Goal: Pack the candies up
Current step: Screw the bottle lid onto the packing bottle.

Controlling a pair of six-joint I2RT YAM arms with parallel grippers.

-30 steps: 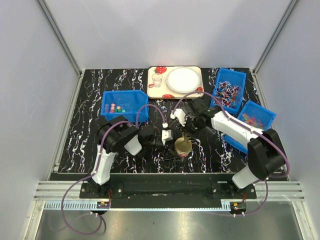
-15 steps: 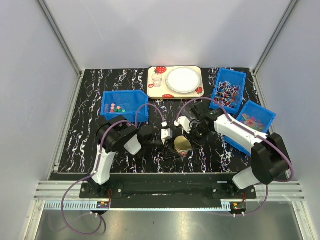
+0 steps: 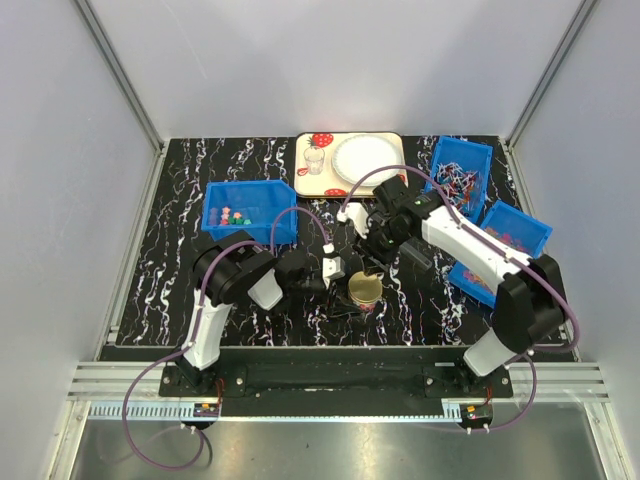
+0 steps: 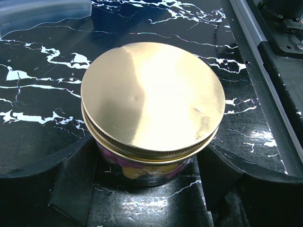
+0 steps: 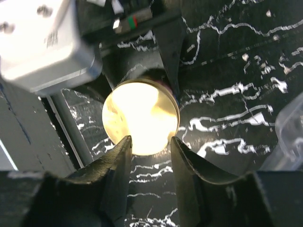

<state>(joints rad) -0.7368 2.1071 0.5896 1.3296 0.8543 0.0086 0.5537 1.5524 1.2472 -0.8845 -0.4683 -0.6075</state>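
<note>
Clamps the jar point(image 4: 142, 172) in the left gripper point(image 4: 147, 163), one dark finger pressed against the glass on each side, just as a second ago. Shows pink and yellow candies point(image 4: 124, 163) through the glass right under the gold lid point(image 4: 151, 99), seated flat on the jar's mouth. Keeps the jar upright on the black marbled table point(image 3: 180, 270), near the front edge between the two arms, in the same spot as in the earlier views.

Holds the right gripper point(image 5: 150, 144) with fingers spread and nothing between them, the lid in sight beyond the fingertips. Differs here from before: down at the lid a second ago, just beside it half a second ago, now drawn back from it toward the tray point(image 3: 300, 183).

Leaves more candies point(image 3: 232, 214) loose in the blue bin point(image 3: 250, 235) at the left, well apart from the jar. Leaves the striped stick sweets point(image 3: 455, 183) and the pastel sweets point(image 3: 512, 240) in their own blue bins on the right, placed as in the earlier overhead views.
</note>
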